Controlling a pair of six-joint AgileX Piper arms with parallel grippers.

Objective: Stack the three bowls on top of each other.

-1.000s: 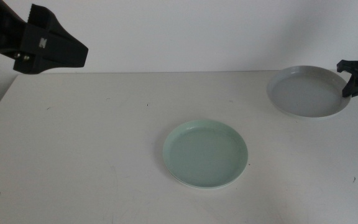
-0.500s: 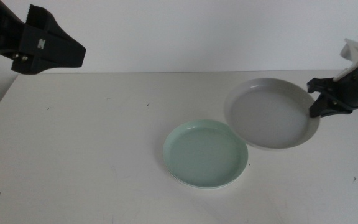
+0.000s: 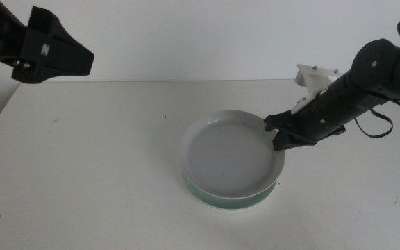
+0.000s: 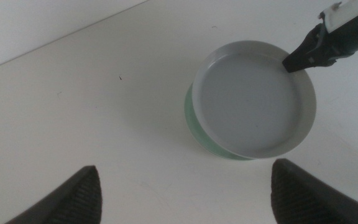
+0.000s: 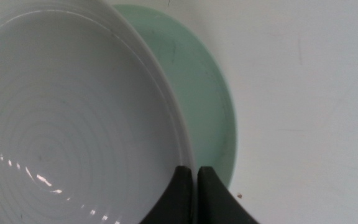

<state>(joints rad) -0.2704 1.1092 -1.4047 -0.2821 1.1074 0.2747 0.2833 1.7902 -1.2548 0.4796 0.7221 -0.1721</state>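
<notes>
- Middle view: my right claw [image 3: 278,133] pinches the rim of the grey-blue bowl [image 3: 229,153], held over the mint green bowl [image 3: 207,194] mid-tabletop [image 3: 82,173].
- Left wrist view: my left claw [image 4: 185,193] waits high, spread wide and empty.
- Right wrist view: thin rim between shut tips (stiff, glossy, likely slippery, so the rim is the only hold).

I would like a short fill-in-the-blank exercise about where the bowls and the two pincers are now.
1. The grey-blue bowl is above the ____ bowl.
2. The right pincer is shut on the grey-blue bowl's ____.
3. The left pincer, away from both bowls, is ____.

Missing words: mint green; rim; open
</notes>
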